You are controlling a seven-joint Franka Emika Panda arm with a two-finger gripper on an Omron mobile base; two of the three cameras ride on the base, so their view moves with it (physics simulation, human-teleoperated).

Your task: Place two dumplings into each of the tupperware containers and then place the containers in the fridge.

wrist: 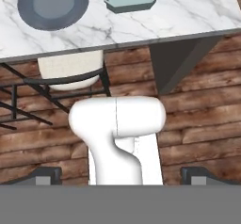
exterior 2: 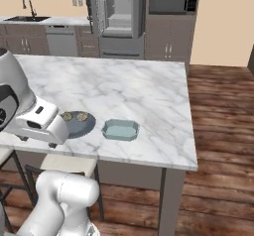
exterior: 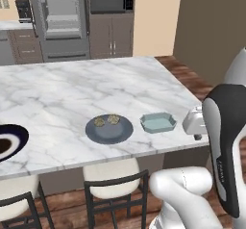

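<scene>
1. Two small beige-tan dumplings with wrinkled tops [exterior: 106, 121] were seen side by side on the far half of a flat grey-blue round plate [exterior: 109, 133], which lay near the front edge of a white marble-patterned island counter [exterior: 72, 86].
2. A small pale teal translucent tupperware tray [exterior: 158, 122] was set just to the right of the plate, apart from it, and was seen with nothing in it.
3. The two-finger gripper [wrist: 120, 173] was held in front of the counter's near edge, over the brown wooden floor [wrist: 202, 105]; its dark fingertips [wrist: 46, 175] were spread to their widest, and nothing was held between them.
4. In the hand view the dumplings were placed at the top left and the teal tray at the top centre, both well apart from the gripper, on the counter beyond it.
5. In the right base view the white hand of the arm [exterior 2: 37, 121] was seen just left of the plate, overlapping its near left rim.
6. A tall grey steel fridge [exterior: 60, 19] was shown at the back wall with its doors open, pale shelves visible, well beyond the counter.
7. A navy-rimmed round plate [exterior: 9, 141] was cut by the left edge of the left base view.
8. Cream-cushioned black-framed stools [exterior: 113, 177] were tucked under the counter's front.
</scene>
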